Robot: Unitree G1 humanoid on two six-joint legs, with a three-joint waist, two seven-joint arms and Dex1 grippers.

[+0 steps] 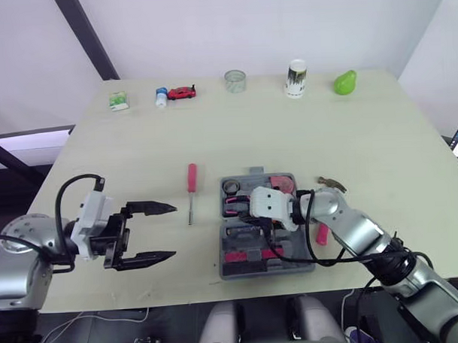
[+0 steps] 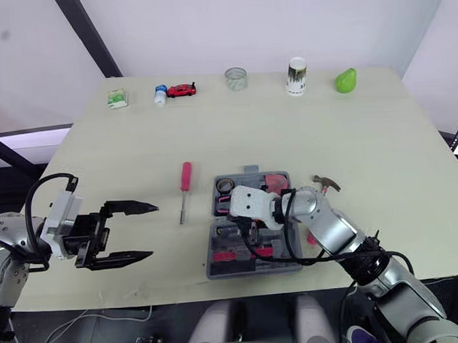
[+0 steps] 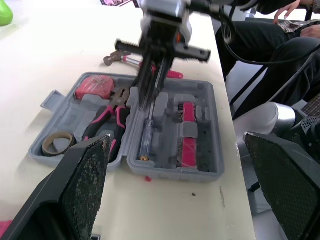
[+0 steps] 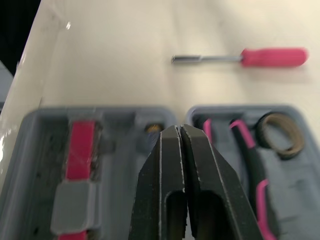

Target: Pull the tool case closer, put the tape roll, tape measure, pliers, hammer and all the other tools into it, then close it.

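The grey tool case (image 1: pixel 292 268) lies open near the table's front edge. In it are a tape roll (image 1: pixel 231 187), a pink tape measure (image 1: pixel 284 184) and pink-handled pliers (image 3: pixel 107 117). My right gripper (image 3: pixel 150 106) reaches down into the case, shut just above a clear-handled screwdriver (image 3: pixel 146 137) that rests in a slot. A pink-handled screwdriver (image 1: pixel 191 180) lies on the table left of the case. The hammer (image 1: pixel 331 184) lies against the case's right side. My left gripper (image 1: pixel 174 232) hovers open left of the case, holding nothing.
Along the far edge stand a green packet (image 1: pixel 119 101), a small bottle (image 1: pixel 161 97), a red toy car (image 1: pixel 182 92), a glass cup (image 1: pixel 235 81), a can (image 1: pixel 296 78) and a green pear (image 1: pixel 345 82). A person's hand (image 3: pixel 287 10) shows beyond the table's side.
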